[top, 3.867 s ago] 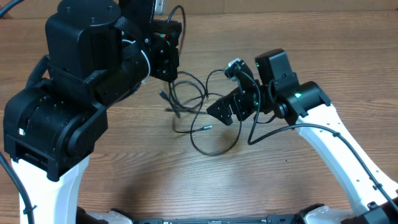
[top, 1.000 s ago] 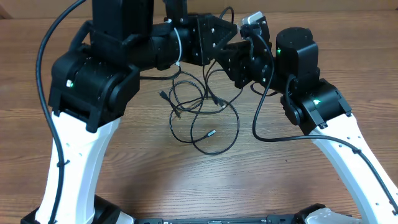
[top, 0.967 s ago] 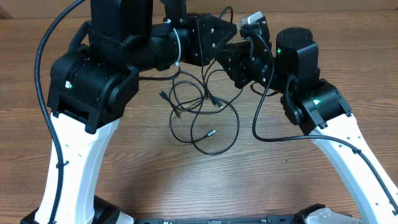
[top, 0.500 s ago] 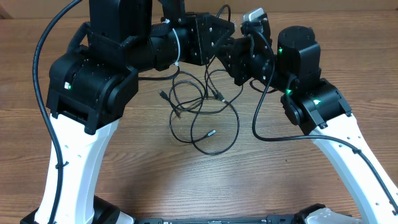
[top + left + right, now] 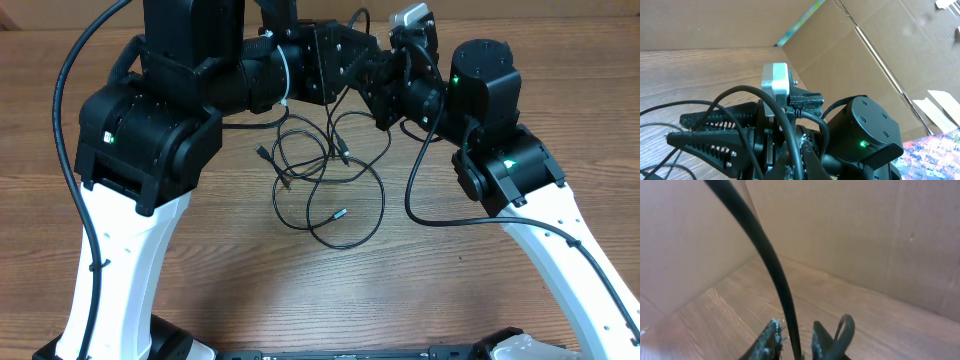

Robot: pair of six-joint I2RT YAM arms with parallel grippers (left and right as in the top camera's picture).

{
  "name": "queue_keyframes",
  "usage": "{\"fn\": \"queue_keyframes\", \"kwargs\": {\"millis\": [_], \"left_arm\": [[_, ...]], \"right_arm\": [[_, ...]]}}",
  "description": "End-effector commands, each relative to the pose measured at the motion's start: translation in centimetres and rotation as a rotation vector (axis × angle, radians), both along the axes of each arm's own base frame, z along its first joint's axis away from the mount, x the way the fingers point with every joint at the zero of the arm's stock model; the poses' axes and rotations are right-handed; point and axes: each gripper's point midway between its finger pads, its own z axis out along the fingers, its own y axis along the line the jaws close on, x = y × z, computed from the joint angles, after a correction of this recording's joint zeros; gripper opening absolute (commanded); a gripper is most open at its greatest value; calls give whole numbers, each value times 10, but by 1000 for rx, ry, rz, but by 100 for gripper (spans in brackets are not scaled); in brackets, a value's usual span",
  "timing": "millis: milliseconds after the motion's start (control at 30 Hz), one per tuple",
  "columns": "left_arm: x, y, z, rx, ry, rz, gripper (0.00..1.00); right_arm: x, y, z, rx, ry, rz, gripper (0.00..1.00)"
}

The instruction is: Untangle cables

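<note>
Clamping at the left gripper (image 5: 366,68): fully shut, held high over the far side of the table (image 5: 250,290); cannot tell from any view whether on a strand. Toward the middle, find the cables (image 5: 320,175) lying loosely on the wood between the 2 arms, with some strands climbing to where the grippers meet. Expect next to no weight, a limp but slightly springy feel, and a slick jacket prone to slipping and to dragging neighbouring loops along. Judge the best hold to be a free run of cord just behind a plug, away from the crossings. Thin, black, matte; several overlapping loops, 1 wide loop nearest the robot, small plugs (image 5: 340,213) poking out at the ends. On the right, see the right gripper (image 5: 796,339) nearly closed, a slim gap showing between the jaws, with 1 black cord (image 5: 767,265) running up through that gap, close beside 1 finger but not visibly pinched.
</note>
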Motion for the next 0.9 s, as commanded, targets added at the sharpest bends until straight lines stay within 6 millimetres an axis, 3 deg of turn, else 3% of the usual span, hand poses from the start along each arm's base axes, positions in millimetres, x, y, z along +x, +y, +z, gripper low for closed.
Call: {"fn": "queue_keyframes", "kwargs": {"millis": [0,267,567,800,867], "left_arm": [[-8,2,10,-8,-36,-4,4],[-8,2,10,-7,-36,-4,4],[-3,6,8,15,-53,25,4],[12,21,-2,88,-69,137,4],[16,26,-5,106,-66,170,9]], "right_arm": [[2,-5,17,11,-42,-34,18],[5,-6,25,22,-74,-48,4],[10,-11,28,22,-90,-86,4],[24,-30,20,-16,-73,-219,4],[28,-37,16,-32,-64,-268,4]]}}
